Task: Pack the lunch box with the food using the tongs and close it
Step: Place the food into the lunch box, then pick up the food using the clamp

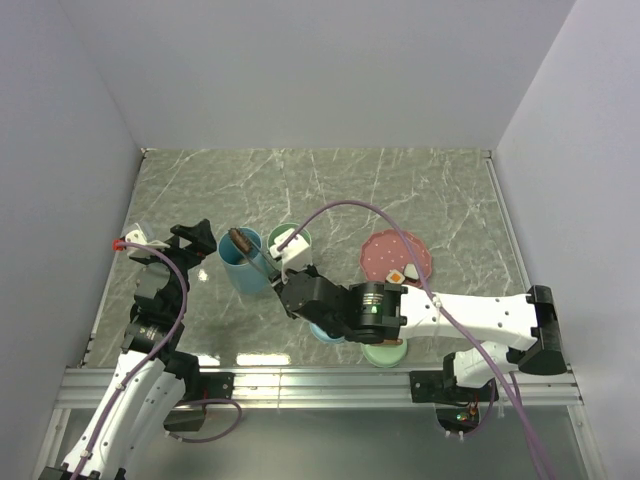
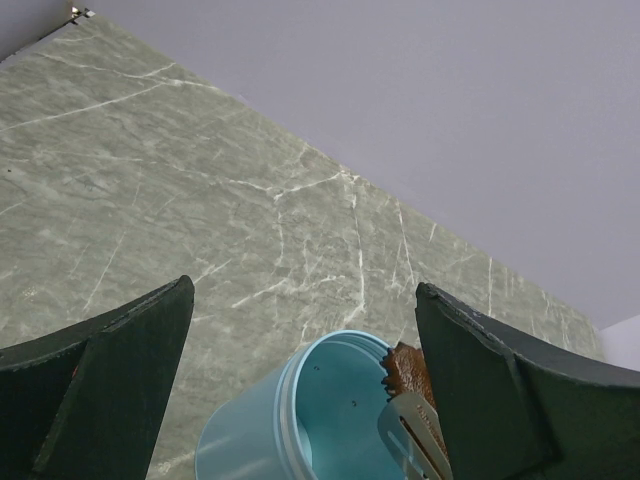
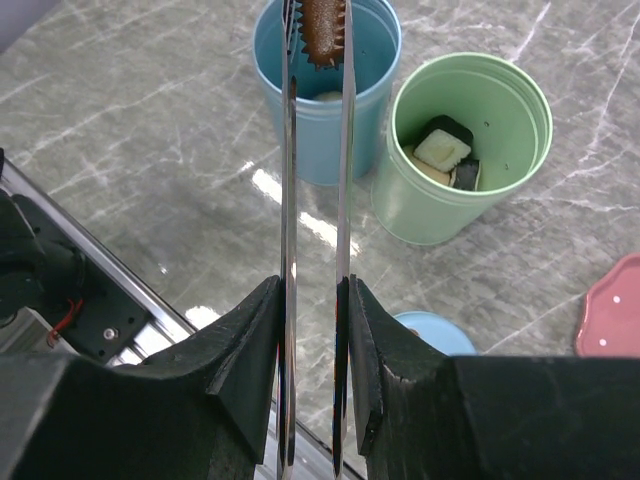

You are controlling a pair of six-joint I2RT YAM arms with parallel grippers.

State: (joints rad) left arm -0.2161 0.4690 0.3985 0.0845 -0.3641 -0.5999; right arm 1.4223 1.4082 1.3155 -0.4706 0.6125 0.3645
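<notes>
My right gripper [image 3: 313, 285] is shut on the tongs [image 3: 316, 180], one finger pressed on each thin metal arm. The tong tips pinch a brown crumbly piece of food [image 3: 323, 30] over the mouth of the lunch box's blue tub [image 3: 325, 110]. The green tub [image 3: 465, 150] beside it holds white-and-dark sushi squares [image 3: 443, 145]. From above, the right gripper [image 1: 283, 268] reaches left across the table to the blue tub [image 1: 240, 265]. My left gripper [image 2: 302, 288] is open, held up to the left of the blue tub [image 2: 290, 430] without touching it; the brown piece [image 2: 408, 368] shows at the rim.
The pink plate [image 1: 395, 255] at the right carries an orange-topped piece [image 1: 397, 276] and a white one. A blue lid [image 1: 328, 333] and a green lid [image 1: 385, 352] lie under the right arm near the front rail. Grey walls close in both sides.
</notes>
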